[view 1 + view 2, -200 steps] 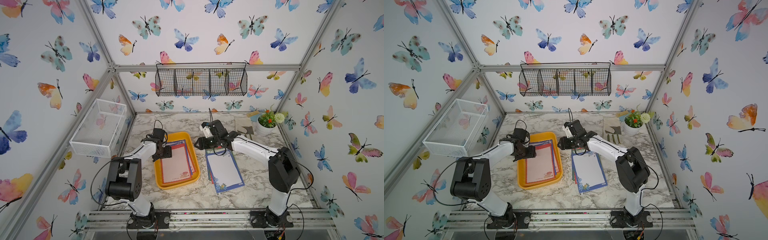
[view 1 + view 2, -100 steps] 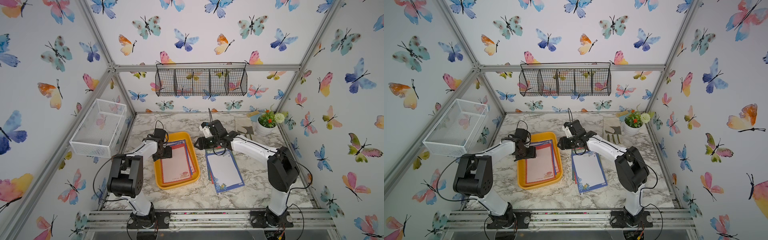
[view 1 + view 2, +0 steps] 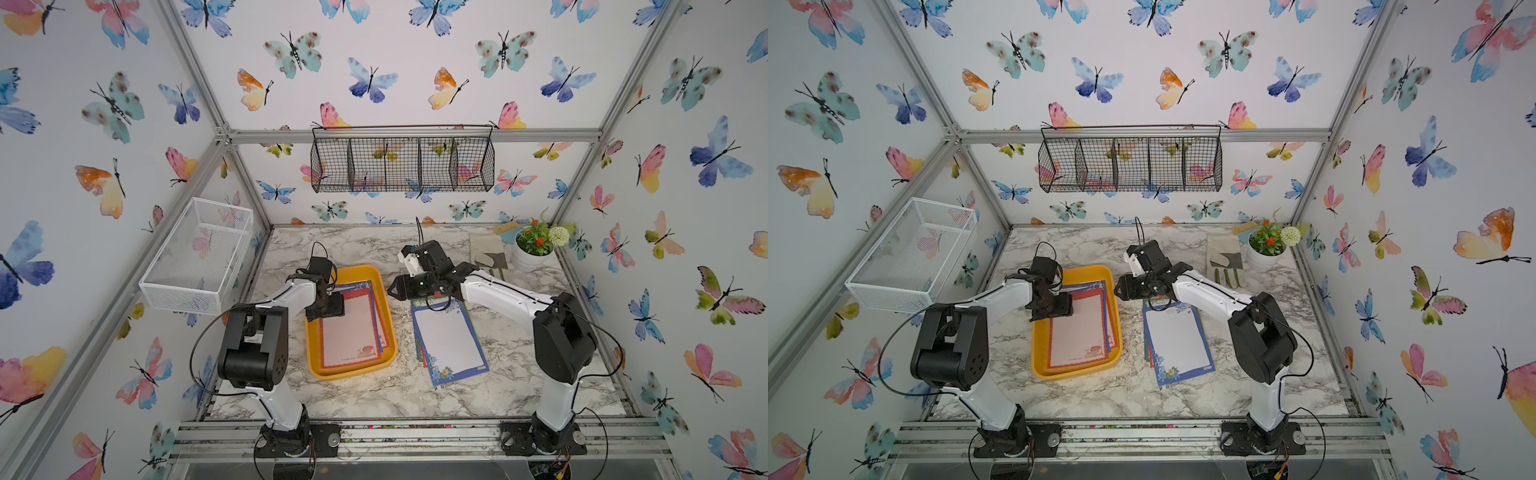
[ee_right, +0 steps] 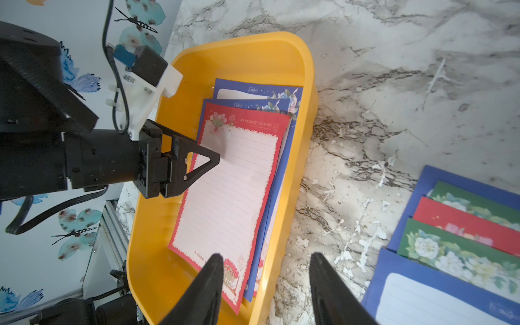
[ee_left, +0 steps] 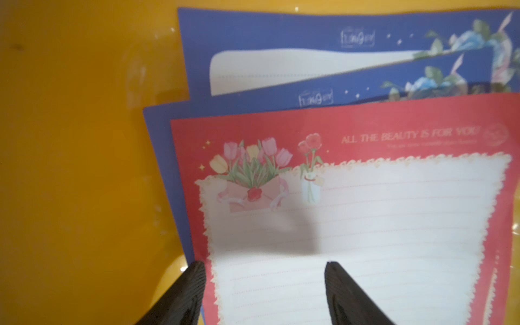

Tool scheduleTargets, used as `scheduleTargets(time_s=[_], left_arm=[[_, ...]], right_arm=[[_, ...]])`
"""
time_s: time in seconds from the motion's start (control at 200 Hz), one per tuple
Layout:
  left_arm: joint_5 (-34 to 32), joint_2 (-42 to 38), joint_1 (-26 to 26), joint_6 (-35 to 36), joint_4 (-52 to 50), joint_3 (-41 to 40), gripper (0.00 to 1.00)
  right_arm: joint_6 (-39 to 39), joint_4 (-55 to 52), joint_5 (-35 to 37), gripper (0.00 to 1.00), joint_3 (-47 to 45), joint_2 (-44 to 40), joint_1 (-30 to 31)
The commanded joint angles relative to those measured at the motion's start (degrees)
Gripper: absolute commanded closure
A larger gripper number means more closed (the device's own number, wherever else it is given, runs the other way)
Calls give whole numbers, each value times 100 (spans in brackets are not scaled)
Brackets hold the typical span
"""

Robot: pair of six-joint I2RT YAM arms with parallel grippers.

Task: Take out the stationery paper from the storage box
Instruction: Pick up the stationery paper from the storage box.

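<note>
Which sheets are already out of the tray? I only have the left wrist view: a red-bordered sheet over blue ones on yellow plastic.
Observer: A fanned pile of stationery paper lies on the marble table beside the storage box. It is blue-bordered on top, with a green-bordered sheet and a red-bordered sheet under it.
Operator: And the other arm?
Observer: The right pincer hovers open and empty over the table, between the box and that pile's far end.
</note>
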Motion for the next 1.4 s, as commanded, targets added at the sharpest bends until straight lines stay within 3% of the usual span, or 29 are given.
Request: scheduleTargets(time_s=[0.0,0.085,0.23,0.33,0.721,1.006,1.391], left_arm=[[-341,-546,10,-99,18,-17,31],[-669,-719,-10,-194,-87,-9,34],[-875,-752,-42,-225,-157,-10,51],[-880,-558,-51,-240,-280,74,56],[-924,310,-176,-343,-529,378,54],[-922,421,-189,-424,-521,422,48],[-551,488,-181,-438,-492,404,50]], right_arm=[[-78,7,-55,48,115,68,33],[-96,23,-53,48,93,55,32],[-117,41,-97,48,59,50,33],[-122,99,-122,48,-35,-12,32],[-278,126,-44,47,-327,-242,30],[-333,115,-34,47,-359,-250,33],[-338,99,-19,47,-337,-261,35]])
